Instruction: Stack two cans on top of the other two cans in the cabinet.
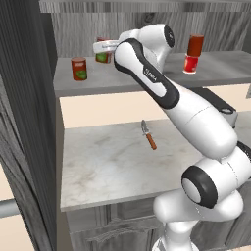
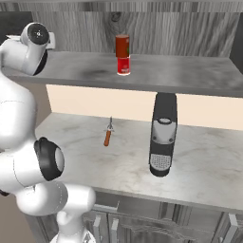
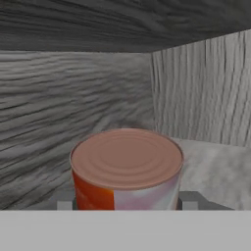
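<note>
Left base view: the arm reaches onto the shelf board of the cabinet (image 1: 147, 81). The gripper (image 1: 104, 49) is at a green-labelled can (image 1: 103, 55), largely masked by the wrist. A second green-labelled can (image 1: 79, 68) stands apart to its left on the shelf. Toward the right, a dark red can (image 1: 195, 45) already sits on a white-banded can (image 1: 191, 64). A knife (image 1: 148, 135) lies on the marble counter (image 1: 103, 166).

Right base view: the finished stack (image 2: 123, 54) stands upright on the shelf. A coffee machine (image 2: 163, 134) stands on the counter beside the knife.

Hand view: the can's lid (image 3: 126, 157) lies close ahead, centred between the two finger tips (image 3: 195, 200), which flank its sides. Whether the jaws press on the can or stand just clear of it cannot be told.

Judgement: one stack done, one remaining. Recommended: confirm a firm, level grip, lift straight up clear of the shelf, carry left, centre over the lone can, lower gently before release
</note>
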